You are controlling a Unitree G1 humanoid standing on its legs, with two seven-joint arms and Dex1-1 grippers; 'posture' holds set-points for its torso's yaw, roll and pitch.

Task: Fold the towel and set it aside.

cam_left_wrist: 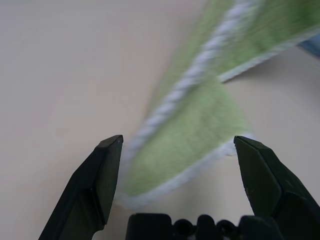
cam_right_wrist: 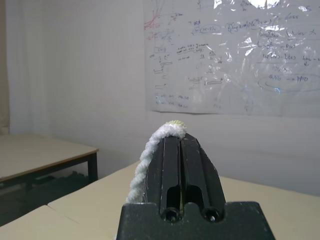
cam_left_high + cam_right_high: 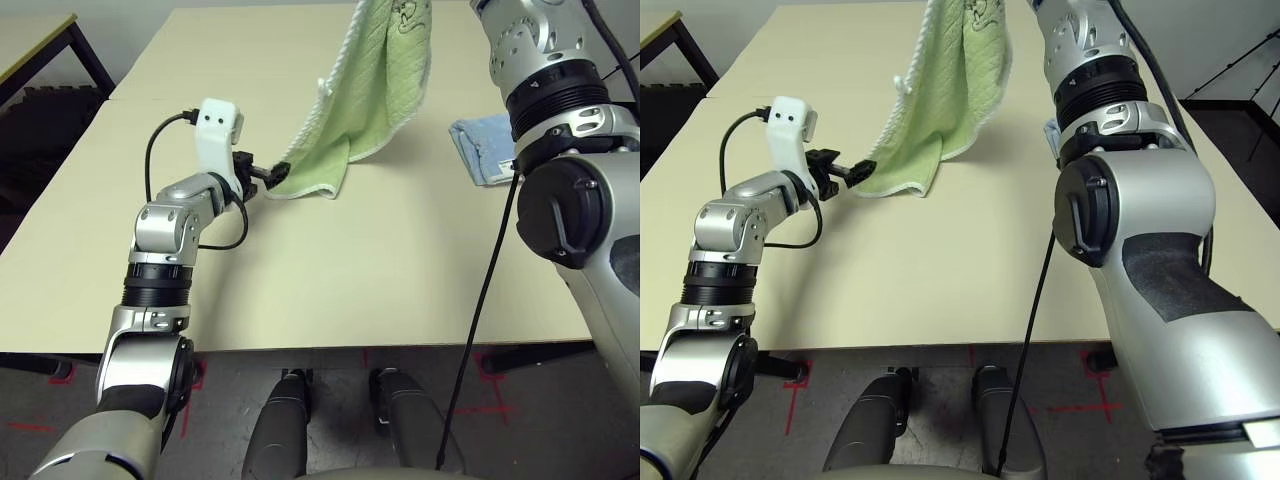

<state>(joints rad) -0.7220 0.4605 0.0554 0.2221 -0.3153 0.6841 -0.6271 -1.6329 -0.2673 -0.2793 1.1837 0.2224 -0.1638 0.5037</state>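
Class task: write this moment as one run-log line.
right hand: shut on towel, lifted | left hand: open at hanging lower corner | fold: not done

A lab or classroom: plain beige tables [image 3: 300,290], a scribbled whiteboard [image 2: 235,55], red floor tape [image 3: 790,400].

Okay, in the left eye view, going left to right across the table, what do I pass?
Left gripper, open at the towel's low corner → green towel hanging from above → folded blue cloth lying on the table.
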